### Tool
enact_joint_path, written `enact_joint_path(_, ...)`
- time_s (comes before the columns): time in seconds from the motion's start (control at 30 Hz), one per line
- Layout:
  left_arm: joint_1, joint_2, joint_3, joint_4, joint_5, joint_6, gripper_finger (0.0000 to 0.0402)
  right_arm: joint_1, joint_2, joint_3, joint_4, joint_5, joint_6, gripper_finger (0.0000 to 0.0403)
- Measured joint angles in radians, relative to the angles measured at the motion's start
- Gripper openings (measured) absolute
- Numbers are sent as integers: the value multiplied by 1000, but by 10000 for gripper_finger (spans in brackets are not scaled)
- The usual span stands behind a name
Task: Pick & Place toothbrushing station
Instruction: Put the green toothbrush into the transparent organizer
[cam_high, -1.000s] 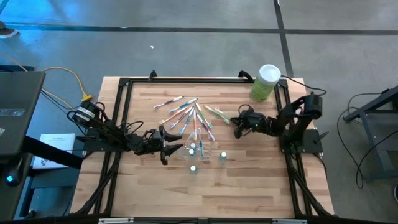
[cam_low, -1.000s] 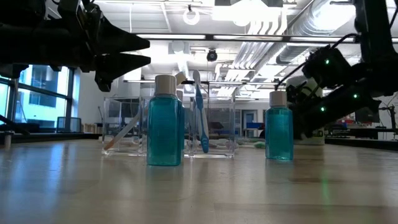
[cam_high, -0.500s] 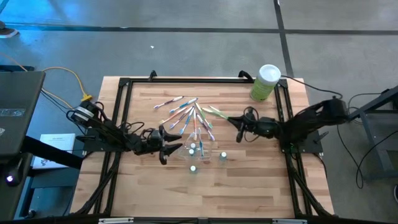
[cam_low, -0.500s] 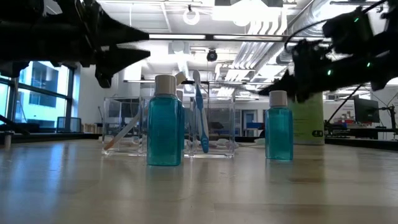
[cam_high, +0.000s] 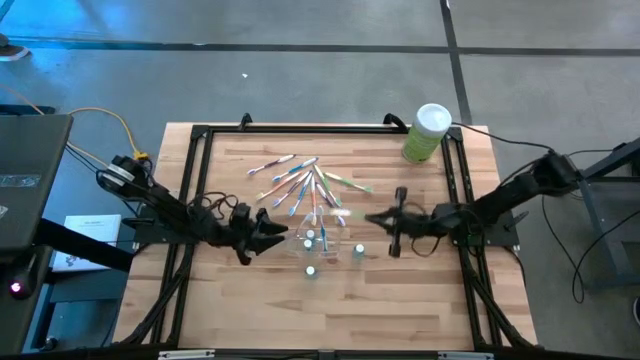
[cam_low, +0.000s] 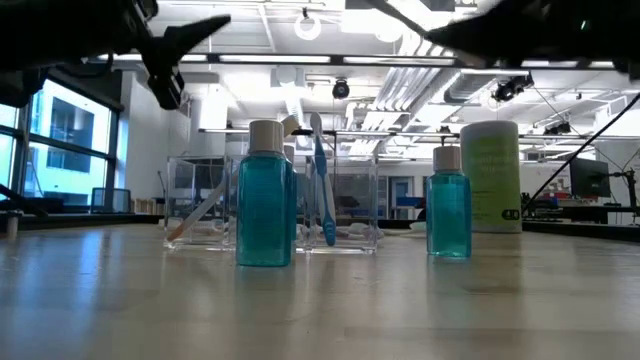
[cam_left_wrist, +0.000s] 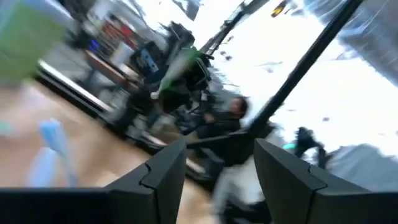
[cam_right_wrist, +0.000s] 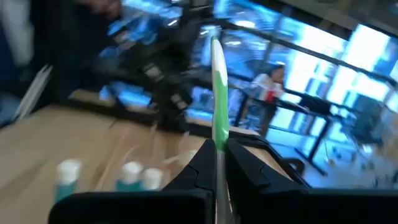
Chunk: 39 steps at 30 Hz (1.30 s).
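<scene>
The clear holder (cam_low: 272, 205) stands on its base mid-table, and most of the pastel toothbrushes (cam_high: 300, 185) lie fanned on the table beyond it toward the far edge. Small blue white-capped tubes (cam_low: 264, 195) (cam_low: 447, 202) stand upright around it. My right gripper (cam_high: 370, 218) hovers right of the holder, shut on a green toothbrush (cam_right_wrist: 217, 93). My left gripper (cam_high: 278, 234) hovers left of the holder, open, with nothing between its fingers (cam_left_wrist: 165, 177). My right gripper pinches the green toothbrush's shaft (cam_right_wrist: 219, 144) between its two fingers. The fingers lie about level and point toward the table's left. The brush runs on along the fingers' line, sticking out past the fingertips. It is lifted clear of the table.
A tall green canister (cam_high: 428, 132) with a white lid stands at the far right corner. A black frame (cam_high: 300, 130) rims the wooden table. Bare wood lies along the near edge. A person shows in the room beyond the table.
My right gripper has risen well above the table and swung toward the near edge, rolling as it went and staying shut. My left gripper has lifted a little and rolled, still open. The holder and tubes have kept still.
</scene>
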Motion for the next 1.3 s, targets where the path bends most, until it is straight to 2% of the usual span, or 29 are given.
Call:
enact_joint_path(0.13,30,-21,0,-1,83,-236,183,67,29,158,-249,19,-63,8)
enact_joint_path(0.23,57,-24,0,-4,134,-378,183,101,70,258,-365,23,-106,8)
enact_joint_path(0.6,89,-24,0,-33,240,-669,183,133,277,562,-622,-7,-293,8)
enact_joint_path(0.77,69,-24,0,-90,252,-756,183,119,375,704,-714,-73,-370,8)
enact_joint_path(0.93,55,-23,0,-169,307,-840,183,93,455,819,-792,-120,-422,8)
enact_joint_path(1.3,16,-23,0,-202,309,-837,183,15,580,953,-854,-166,-459,8)
